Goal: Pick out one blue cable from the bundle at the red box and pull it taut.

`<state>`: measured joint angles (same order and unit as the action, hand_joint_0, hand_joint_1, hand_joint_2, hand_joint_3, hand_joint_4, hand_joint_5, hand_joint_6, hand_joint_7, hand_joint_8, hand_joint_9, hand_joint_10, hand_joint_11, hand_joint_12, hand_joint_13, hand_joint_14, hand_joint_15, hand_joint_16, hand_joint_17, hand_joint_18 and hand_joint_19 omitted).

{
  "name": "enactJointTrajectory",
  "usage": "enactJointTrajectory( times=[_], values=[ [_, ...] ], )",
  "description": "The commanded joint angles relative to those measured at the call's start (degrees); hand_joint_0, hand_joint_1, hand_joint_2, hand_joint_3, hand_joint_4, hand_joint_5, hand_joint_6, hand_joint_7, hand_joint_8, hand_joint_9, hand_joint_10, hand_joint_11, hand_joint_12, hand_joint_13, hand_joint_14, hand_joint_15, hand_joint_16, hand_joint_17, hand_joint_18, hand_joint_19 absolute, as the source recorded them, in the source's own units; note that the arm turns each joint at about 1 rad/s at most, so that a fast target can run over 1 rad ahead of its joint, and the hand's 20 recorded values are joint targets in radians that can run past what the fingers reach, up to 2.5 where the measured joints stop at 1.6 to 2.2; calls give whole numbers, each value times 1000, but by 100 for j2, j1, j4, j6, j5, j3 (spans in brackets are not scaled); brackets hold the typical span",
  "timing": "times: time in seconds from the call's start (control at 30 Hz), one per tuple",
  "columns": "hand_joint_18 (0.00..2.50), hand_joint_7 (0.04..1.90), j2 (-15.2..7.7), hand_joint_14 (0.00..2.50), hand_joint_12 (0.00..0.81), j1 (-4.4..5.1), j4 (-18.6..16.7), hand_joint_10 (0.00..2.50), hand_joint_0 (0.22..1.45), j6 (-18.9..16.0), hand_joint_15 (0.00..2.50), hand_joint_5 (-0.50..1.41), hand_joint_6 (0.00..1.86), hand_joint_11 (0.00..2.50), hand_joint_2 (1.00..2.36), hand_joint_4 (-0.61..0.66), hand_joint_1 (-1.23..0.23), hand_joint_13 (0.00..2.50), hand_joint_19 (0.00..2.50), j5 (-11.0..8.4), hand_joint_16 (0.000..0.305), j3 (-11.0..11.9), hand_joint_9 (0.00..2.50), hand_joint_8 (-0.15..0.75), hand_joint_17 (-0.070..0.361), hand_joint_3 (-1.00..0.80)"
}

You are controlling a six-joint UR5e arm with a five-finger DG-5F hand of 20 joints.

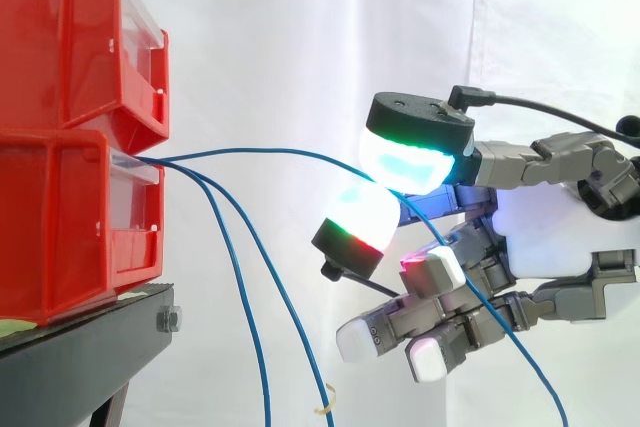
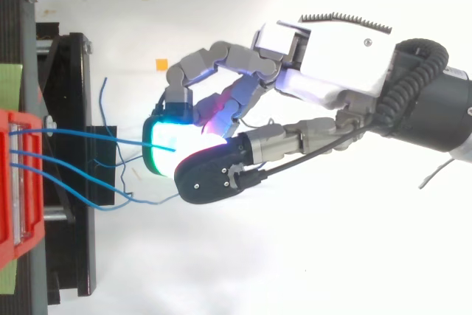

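Because the blue cable [image 1: 290, 154] looks thin, limp and likely slick, the hand [image 1: 560, 232] pinches it between its pads [image 1: 410, 162], right of the red box [image 1: 70, 227]; it arcs slack, needs firm pinch

Red bins [image 1: 60, 197]: cut off by the left edge; cable roots hidden inside the lower one.
Blue cable [image 1: 290, 151]: the stretch pinched between the fingers [image 1: 405, 162] is covered by their pads.
Other blue cables [image 1: 247, 307]: lower ends run off the bottom edge.
Hand [image 1: 560, 227]: wrist cut off by the right edge.
Black stand [image 1: 80, 367]: base cut off.
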<state>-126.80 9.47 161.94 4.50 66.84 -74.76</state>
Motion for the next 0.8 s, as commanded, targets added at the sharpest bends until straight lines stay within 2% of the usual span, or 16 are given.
enactJointTrajectory(
  times=[0.0,0.17,0.37,0.77],
  values=[
    [727,1045,-2,13,292,-7,-5,25,699,7,263,-221,890,954,1015,-85,-730,829,478,5,37,-3,1202,294,83,-350],
    [731,1051,-2,12,284,-7,-5,26,700,7,292,-221,889,954,1015,-90,-728,856,469,5,36,-3,1204,294,80,-350],
    [718,1098,-2,11,293,37,66,25,702,87,285,-221,890,950,1017,-123,-727,841,472,-13,36,-3,1179,287,81,-321],
    [711,1076,-2,12,295,28,127,26,710,104,287,-223,896,937,1016,-122,-727,830,485,40,37,-3,1159,280,83,-335]
  ],
)
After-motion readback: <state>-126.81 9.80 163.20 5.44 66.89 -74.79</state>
